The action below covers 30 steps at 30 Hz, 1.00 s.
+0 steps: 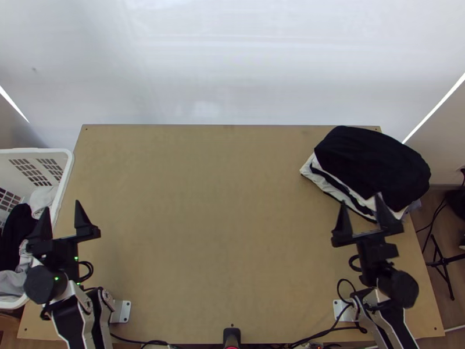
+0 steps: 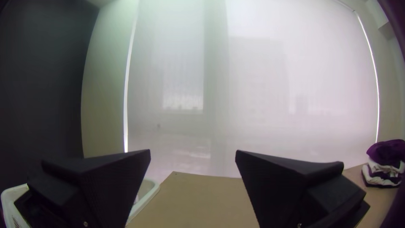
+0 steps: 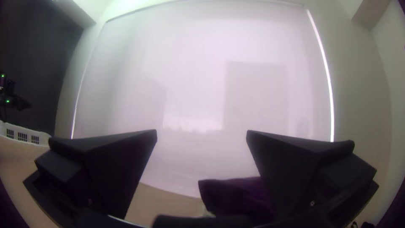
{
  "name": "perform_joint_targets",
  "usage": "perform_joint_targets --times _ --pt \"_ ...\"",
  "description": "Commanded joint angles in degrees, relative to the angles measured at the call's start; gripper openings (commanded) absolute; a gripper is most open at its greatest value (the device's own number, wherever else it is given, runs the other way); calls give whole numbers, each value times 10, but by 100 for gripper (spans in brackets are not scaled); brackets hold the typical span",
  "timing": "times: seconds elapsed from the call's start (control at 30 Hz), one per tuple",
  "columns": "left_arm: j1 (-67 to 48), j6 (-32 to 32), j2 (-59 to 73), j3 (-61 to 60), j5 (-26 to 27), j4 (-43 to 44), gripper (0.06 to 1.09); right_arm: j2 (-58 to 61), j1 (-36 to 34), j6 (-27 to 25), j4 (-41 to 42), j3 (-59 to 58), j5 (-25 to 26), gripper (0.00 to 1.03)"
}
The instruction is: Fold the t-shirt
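L gripper (image 1: 62, 206) & R gripper (image 1: 360, 199) are wide, w/ nothing held. L gripper should pinch just one black cloth (image 1: 17, 228), maybe a tee, from the laundry basket (image 1: 35, 152).

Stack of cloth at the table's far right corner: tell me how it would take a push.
The stack would probably give softly, its edges being rounded and uneven. The black top cloth might slide, since it simply lies over paler layers.

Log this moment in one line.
Left end effector open, empty; right end effector open, empty; cloth stack, far right of table; basket at left, clothes inside; no folding under way
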Motion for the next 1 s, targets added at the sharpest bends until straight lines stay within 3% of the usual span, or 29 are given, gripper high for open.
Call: perform_joint_targets --times 0.0,0.13,0.27,0.43,0.5,0.97 --pt "18 23 -20 -72 -3 -21 104 42 -4 8 -90 -9 1 98" --pt "34 30 -20 -96 -4 -28 104 107 -10 7 -98 -9 1 98" --pt "33 22 -17 -98 -6 -28 104 104 -15 7 -157 -9 1 98" --pt "33 27 -19 -98 -7 -28 104 -32 -14 7 -365 -9 1 98" --pt "34 29 -18 -98 -7 -28 104 -123 -13 6 -401 -5 0 98" --pt "33 29 -19 -98 -7 -28 104 -124 -13 3 -398 -5 1 98"
